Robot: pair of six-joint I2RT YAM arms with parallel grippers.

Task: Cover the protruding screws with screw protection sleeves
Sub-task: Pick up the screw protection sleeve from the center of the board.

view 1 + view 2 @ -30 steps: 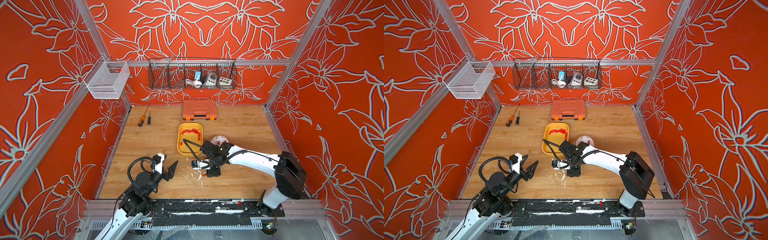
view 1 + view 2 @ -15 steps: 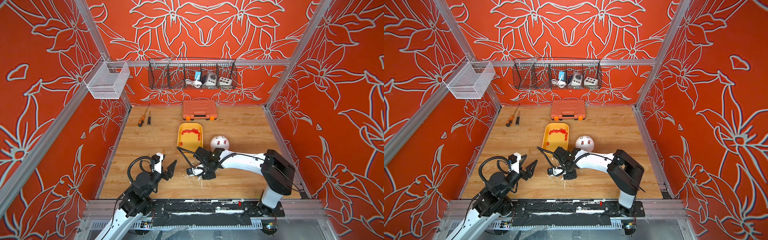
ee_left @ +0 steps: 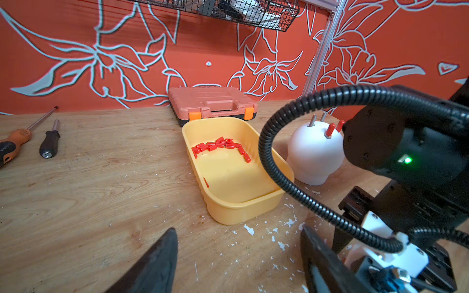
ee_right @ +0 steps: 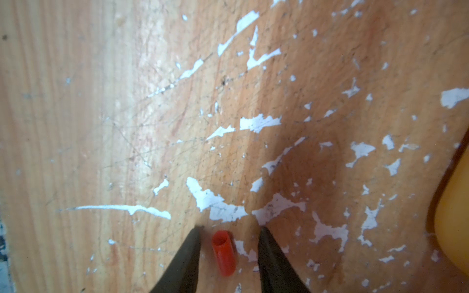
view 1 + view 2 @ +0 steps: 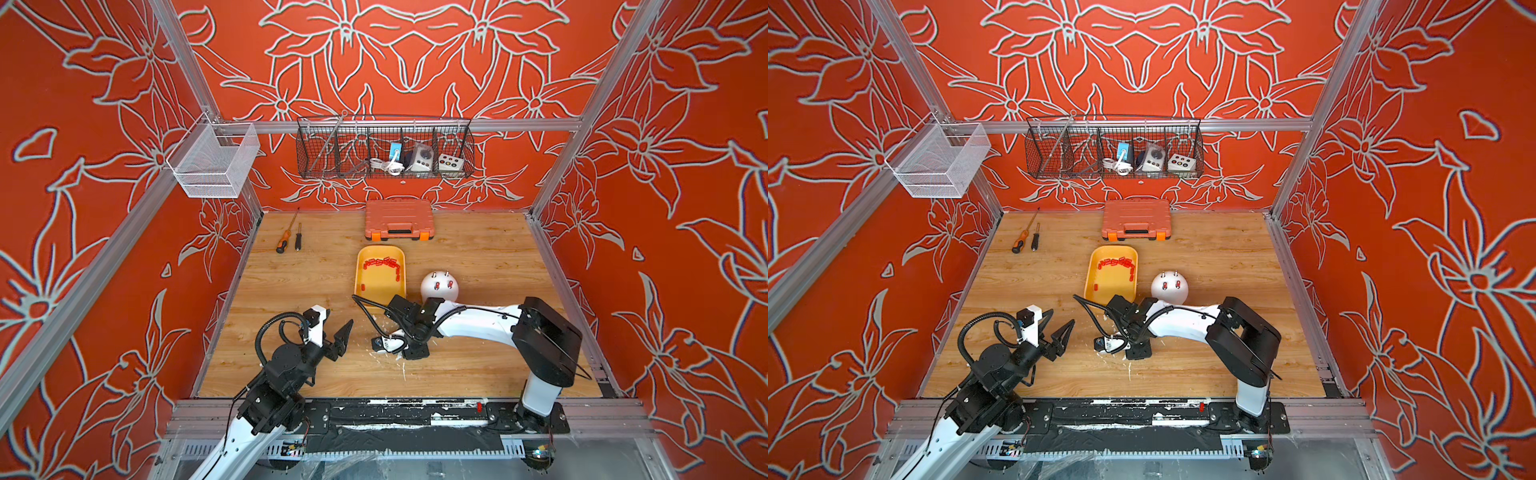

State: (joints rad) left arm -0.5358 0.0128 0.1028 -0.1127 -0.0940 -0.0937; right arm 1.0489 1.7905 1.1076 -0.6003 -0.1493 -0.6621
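The right tool (image 4: 232,227) is positioned at the bench (image 4: 101,126), jaws apart on either side of one red sleeve (image 4: 223,253) lying there, with a gap on both sides. The left tool (image 3: 238,228) is spread open and empty. On the white dome (image 3: 314,157), two screws (image 3: 312,121) are bare and two are capped. More sleeves (image 3: 220,145) are contained in the yellow tray (image 3: 228,213).

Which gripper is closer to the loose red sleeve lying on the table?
Right. The right gripper straddles the sleeve, jaws open on either side; the left gripper hovers well apart.
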